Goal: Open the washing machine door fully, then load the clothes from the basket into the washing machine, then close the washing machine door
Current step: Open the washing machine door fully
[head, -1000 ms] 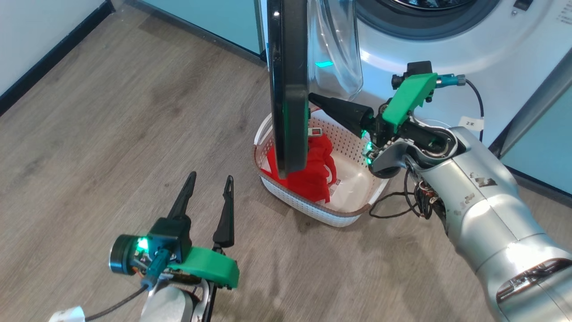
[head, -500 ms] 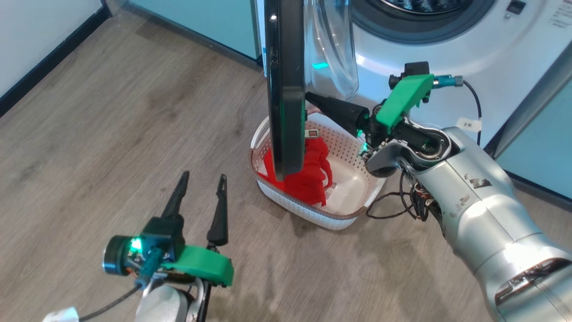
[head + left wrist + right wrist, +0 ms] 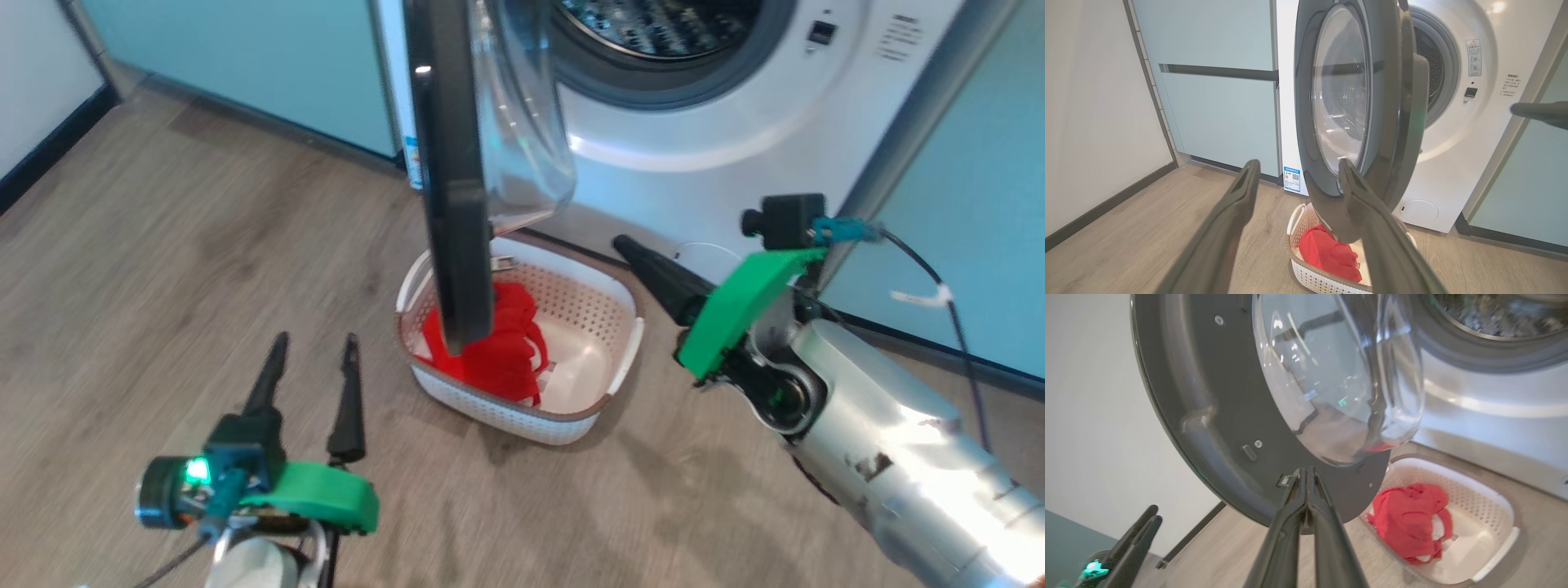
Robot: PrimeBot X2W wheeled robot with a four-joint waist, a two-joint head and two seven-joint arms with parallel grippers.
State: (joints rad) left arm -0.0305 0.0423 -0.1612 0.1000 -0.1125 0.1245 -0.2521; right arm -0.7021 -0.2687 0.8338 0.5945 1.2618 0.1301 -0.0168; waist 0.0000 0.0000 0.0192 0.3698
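Observation:
The washing machine (image 3: 702, 155) has its drum uncovered. The washing machine door (image 3: 447, 180) stands swung out, edge-on in the head view, over the left part of the basket (image 3: 606, 398). Red clothes (image 3: 500, 353) lie in the basket's left half, partly hidden by the door. My right gripper (image 3: 624, 243) is shut and empty, just right of the basket's far corner and apart from the door. In the right wrist view its tips (image 3: 1305, 472) point at the door's lower inner rim (image 3: 1208, 400). My left gripper (image 3: 317, 343) is open and empty, left of the basket, facing the door (image 3: 1355, 102).
Pale green cabinets (image 3: 245, 73) flank the machine on both sides. A dark baseboard (image 3: 49, 151) runs along the left wall. Wood floor (image 3: 163, 269) spreads out left of the basket. The right arm's cable (image 3: 939, 286) hangs near the machine's lower right.
The head camera has shifted. My shut right gripper has drawn back from the door's inner rim, from over the basket to its right. The left gripper stays open.

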